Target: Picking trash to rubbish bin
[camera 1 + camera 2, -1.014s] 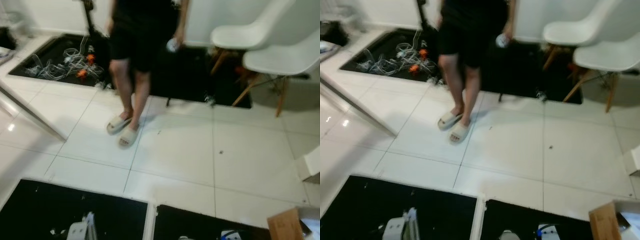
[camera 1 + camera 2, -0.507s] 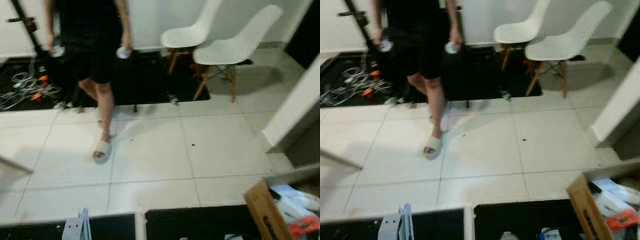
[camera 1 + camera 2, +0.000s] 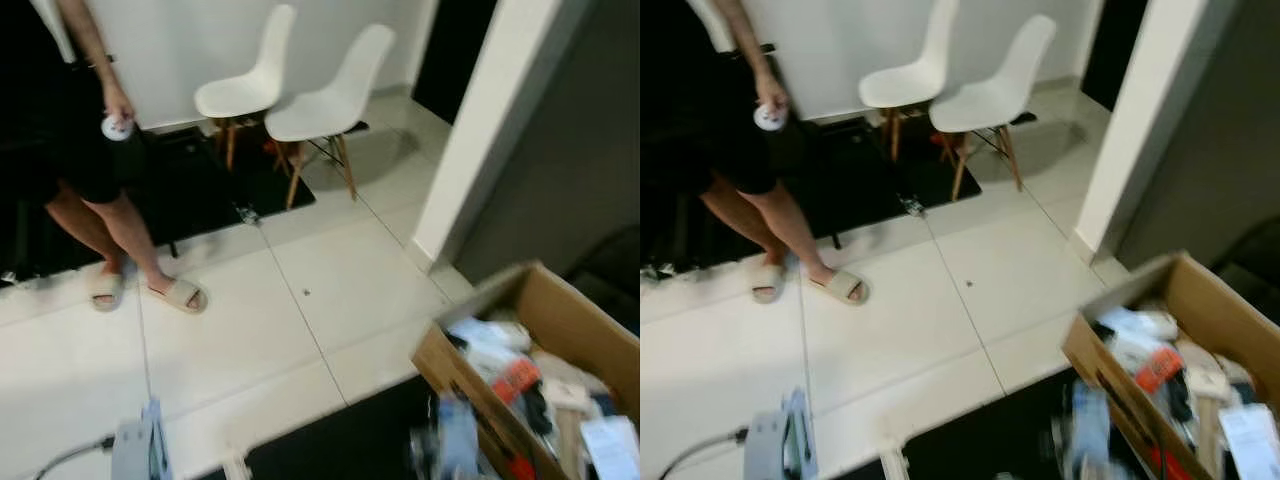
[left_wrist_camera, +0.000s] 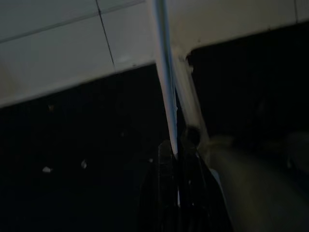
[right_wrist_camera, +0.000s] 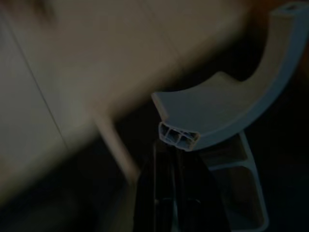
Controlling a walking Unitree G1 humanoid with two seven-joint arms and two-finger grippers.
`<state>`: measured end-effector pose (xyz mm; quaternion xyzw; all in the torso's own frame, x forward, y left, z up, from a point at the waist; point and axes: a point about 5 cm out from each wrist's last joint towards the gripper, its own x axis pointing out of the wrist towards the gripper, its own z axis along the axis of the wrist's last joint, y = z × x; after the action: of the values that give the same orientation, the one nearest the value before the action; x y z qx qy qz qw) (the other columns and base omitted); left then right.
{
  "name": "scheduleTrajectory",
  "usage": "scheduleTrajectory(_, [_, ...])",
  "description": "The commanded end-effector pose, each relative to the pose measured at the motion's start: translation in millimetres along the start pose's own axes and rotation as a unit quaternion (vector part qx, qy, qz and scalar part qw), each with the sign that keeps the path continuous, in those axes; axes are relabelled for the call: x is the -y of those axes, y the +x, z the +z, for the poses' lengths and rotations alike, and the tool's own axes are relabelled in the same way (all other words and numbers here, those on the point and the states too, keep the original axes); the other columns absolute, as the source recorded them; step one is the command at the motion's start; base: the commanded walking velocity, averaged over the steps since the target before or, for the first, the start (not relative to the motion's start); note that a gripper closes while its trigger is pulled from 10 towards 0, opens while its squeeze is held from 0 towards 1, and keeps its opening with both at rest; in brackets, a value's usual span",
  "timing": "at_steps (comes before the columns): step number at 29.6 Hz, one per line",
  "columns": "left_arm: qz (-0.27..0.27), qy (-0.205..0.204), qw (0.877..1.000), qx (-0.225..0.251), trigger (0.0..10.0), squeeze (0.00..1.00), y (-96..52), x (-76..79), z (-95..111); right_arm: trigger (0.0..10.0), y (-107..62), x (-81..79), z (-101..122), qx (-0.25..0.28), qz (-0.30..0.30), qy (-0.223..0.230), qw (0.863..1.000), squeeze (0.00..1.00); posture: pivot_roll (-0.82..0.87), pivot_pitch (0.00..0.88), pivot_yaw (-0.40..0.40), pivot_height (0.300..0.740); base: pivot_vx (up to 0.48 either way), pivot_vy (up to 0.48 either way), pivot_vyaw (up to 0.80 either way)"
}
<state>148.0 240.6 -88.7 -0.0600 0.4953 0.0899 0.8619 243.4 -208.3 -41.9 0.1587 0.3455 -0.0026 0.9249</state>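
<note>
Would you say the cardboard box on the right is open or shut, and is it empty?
Open and not empty: the cardboard box has its top flaps apart, and mixed items lie inside.

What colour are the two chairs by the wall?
The two chairs have white seats and wooden legs, clearest in the right eye view.

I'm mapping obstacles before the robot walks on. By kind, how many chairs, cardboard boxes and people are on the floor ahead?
White chairs: 2
Cardboard box, full of mixed items: 1
Person, in sandals, with a small white object in one hand: 1
Total: 4
</note>
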Motion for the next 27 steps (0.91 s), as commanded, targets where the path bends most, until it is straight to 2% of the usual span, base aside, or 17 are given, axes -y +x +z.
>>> scheduleTrajectory(1, [0.019, -0.012, 0.999, -0.027, 10.0, 0.00, -3.3, -6.5, -18.0, 10.0, 2.0, 2.0, 26.1, 0.061, -0.006, 0.031, 0.998, 0.00, 0.13, 0.000, 0.018, 0.740, 0.000, 0.000, -0.80])
scheduleTrajectory(2, [0.019, -0.012, 0.999, -0.027, 10.0, 0.00, -3.3, -6.5, -18.0, 10.0, 2.0, 2.0, 26.1, 0.061, -0.006, 0.031, 0.998, 0.00, 0.13, 0.000, 0.018, 0.740, 0.000, 0.000, -0.80])
scheduleTrajectory(4, [0.019, -0.015, 0.999, -0.025, 10.0, 0.00, -3.2, -5.9, -18.0, 10.0, 3.3, 3.2, 57.3, 0.116, -0.021, 0.032, 0.993, 0.00, 0.15, 0.000, 0.006, 0.740, 0.000, 0.000, -0.80])
scheduleTrajectory(5, [0.019, -0.015, 0.999, -0.025, 10.0, 0.00, -3.2, -5.9, -18.0, 10.0, 3.3, 3.2, 57.3, 0.116, -0.021, 0.032, 0.993, 0.00, 0.15, 0.000, 0.006, 0.740, 0.000, 0.000, -0.80])
scheduleTrajectory(8, [0.022, -0.021, 0.999, -0.012, 10.0, 0.00, -2.5, -6.8, -11.6, 10.0, 2.8, -2.8, 113.1, 0.197, -0.040, 0.026, 0.979, 0.00, 0.16, 0.000, -0.007, 0.740, 0.000, 0.000, -0.80])
scheduleTrajectory(9, [0.022, -0.021, 0.999, -0.012, 10.0, 0.00, -2.5, -6.8, -11.6, 10.0, 2.8, -2.8, 113.1, 0.197, -0.040, 0.026, 0.979, 0.00, 0.16, 0.000, -0.007, 0.740, 0.000, 0.000, -0.80])
scheduleTrajectory(10, [0.024, -0.024, 0.999, -0.010, 10.0, 0.00, -2.6, -7.6, -11.1, 10.0, 2.4, -5.4, 123.1, 0.211, -0.040, 0.023, 0.977, 0.00, 0.16, 0.000, -0.005, 0.740, 0.000, 0.000, -0.80])
scheduleTrajectory(13, [0.023, -0.016, 1.000, -0.012, 10.0, 0.00, -2.5, -6.7, -12.1, 10.0, -1.4, -11.8, 156.6, 0.250, -0.076, -0.018, 0.965, 0.00, 0.15, 0.000, -0.005, 0.740, 0.000, 0.000, -0.80])
scheduleTrajectory(19, [0.019, -0.014, 1.000, -0.014, 10.0, 0.00, -2.6, -4.4, -14.9, 10.0, -4.4, -9.9, 167.1, 0.261, -0.100, -0.037, 0.959, 0.00, 0.15, 0.000, -0.007, 0.740, 0.000, 0.000, -0.80])
scheduleTrajectory(24, [0.016, -0.009, 1.000, -0.020, 10.0, 0.00, -2.7, -1.3, -19.3, 10.0, -2.1, -6.3, 154.0, 0.234, -0.116, -0.076, 0.962, 0.00, 0.14, 0.004, -0.009, 0.740, 0.000, 0.000, -0.80])
scheduleTrajectory(27, [0.016, -0.012, 1.000, -0.018, 10.0, 0.00, -2.6, -1.1, -18.8, 10.0, -0.6, -8.7, 150.5, 0.230, -0.112, -0.081, 0.963, 0.00, 0.14, 0.003, -0.007, 0.740, 0.000, 0.000, -0.80])
